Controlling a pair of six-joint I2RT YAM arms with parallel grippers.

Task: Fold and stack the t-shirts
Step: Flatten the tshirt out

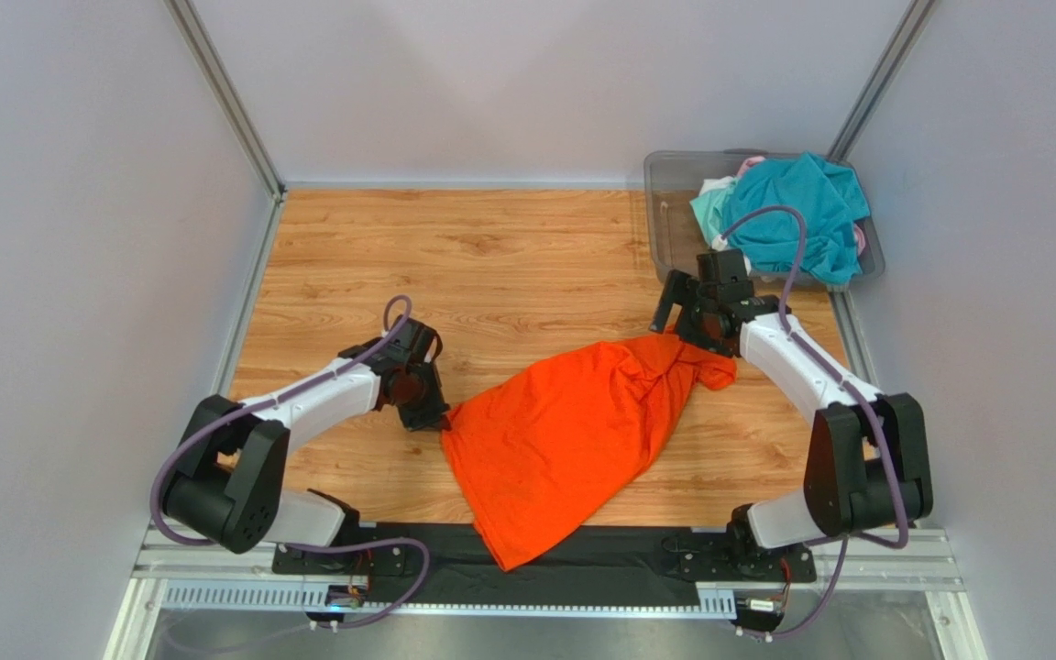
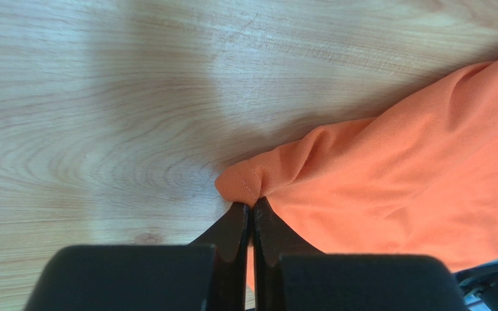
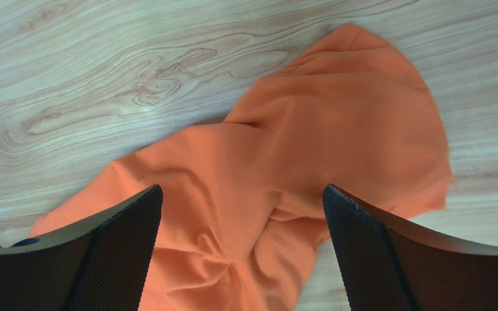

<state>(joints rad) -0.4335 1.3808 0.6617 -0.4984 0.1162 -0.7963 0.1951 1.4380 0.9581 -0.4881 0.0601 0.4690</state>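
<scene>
Pale grey walls close in a wood-grain desk (image 1: 520,261), and a bright orange soft-fabric t-shirt (image 1: 568,433) lies crumpled on a slant across its near middle. The shirt's lower end reaches over the near edge between the two arm bases. At the far right corner sits a clear grey plastic bin (image 1: 665,193) holding a heap of other shirts, a teal t-shirt (image 1: 795,213) uppermost and a pale mint one (image 1: 710,206) beside it.

The left jaws are pressed fully together on the shirt's left corner; the left wrist view shows a small fold of orange hem (image 2: 242,184) pinched at their tips, right at desk level. The right jaws stand wide apart over the shirt's bunched far-right end (image 3: 336,129) and grip nothing; whether their tips touch the cloth cannot be told.

This looks like the spreading-out step, before any fold is made: one corner is secured, the opposite end is not. The next move probably calls for the right jaws to come down and close on a single layer of that bunched end. Both arms could then draw apart to flatten the shirt.
</scene>
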